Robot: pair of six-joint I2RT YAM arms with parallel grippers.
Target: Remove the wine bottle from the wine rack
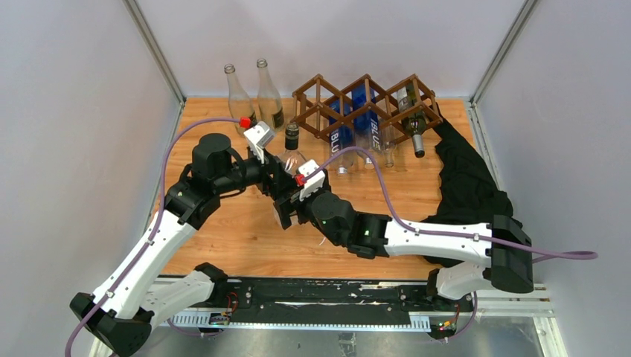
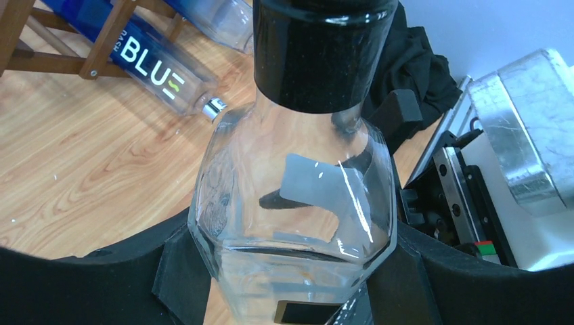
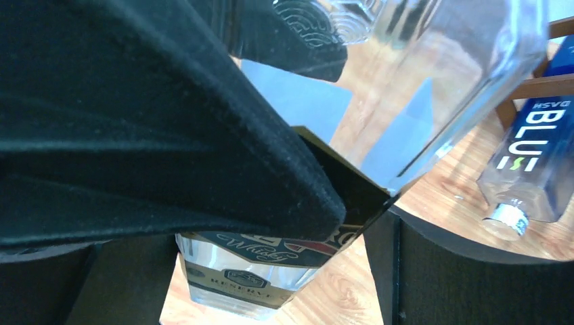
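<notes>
1. Wooden table fills my overhead view. At its back left corner two empty clear bottles stand upright side by side, apart from everything else.
2. My left gripper is pinching a clear bottle with a black cap. In the left wrist view a black pad presses against each side of the glass below the shoulder.
3. That bottle is off the rack, near its left end and in front of it. It is roughly upright with the cap on top. Its base is clear of the table.
4. My right gripper is spread wide around the lower part of the same bottle, at the whiskey label. Bare wood shows between the glass and the finger on the right of that view, so it is not gripping. A finger of the left gripper covers the upper left of that view.
5. Behind them the brown lattice rack stands at the back of the table. Two blue bottles lie in its left and middle cells, necks toward me.
6. In the right cell lies a dark-necked bottle, its neck sticking out toward me.
7. Just right of the rack, a black cloth is crumpled along the table's right edge.
</notes>
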